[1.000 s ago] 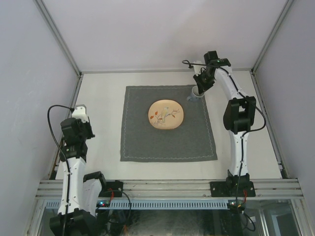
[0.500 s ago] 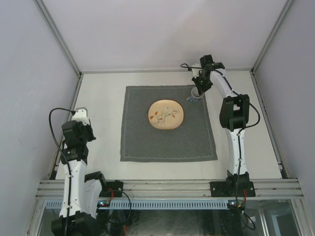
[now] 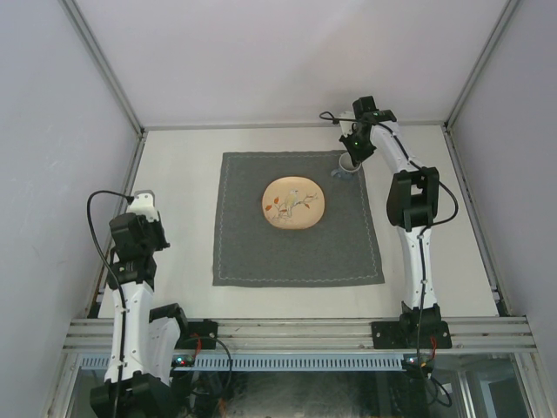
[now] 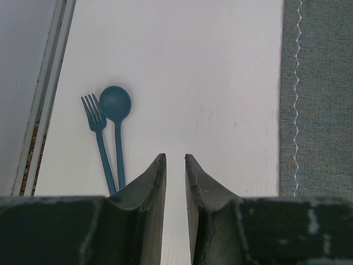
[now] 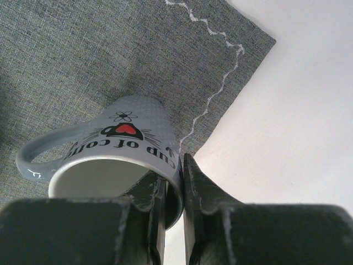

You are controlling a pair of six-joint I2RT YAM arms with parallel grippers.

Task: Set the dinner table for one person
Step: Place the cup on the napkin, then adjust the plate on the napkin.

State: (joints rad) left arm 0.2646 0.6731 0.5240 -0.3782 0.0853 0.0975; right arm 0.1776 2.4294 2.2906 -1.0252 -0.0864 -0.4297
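1. Mug (image 5: 110, 149) pinched at its rim by the right gripper (image 5: 175, 172), one finger inside and one outside, at the corner of the stitched grey placemat (image 5: 83, 49). That is the mat's upper right in the overhead view.
2. Lettering on the mug reads "cup of co…", the rest hidden, beside a red heart with whiskers.
3. Teal fork (image 4: 98, 138) and spoon (image 4: 116, 110) lie side by side on the dinner table (image 4: 209, 83), upper left of the left gripper (image 4: 175, 160). Their handles run down-frame toward its narrowly parted, empty jaws, so the left arm is likely the nearer one.

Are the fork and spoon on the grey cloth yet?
No, the fork and spoon lie side by side on the bare table, off the cloth.
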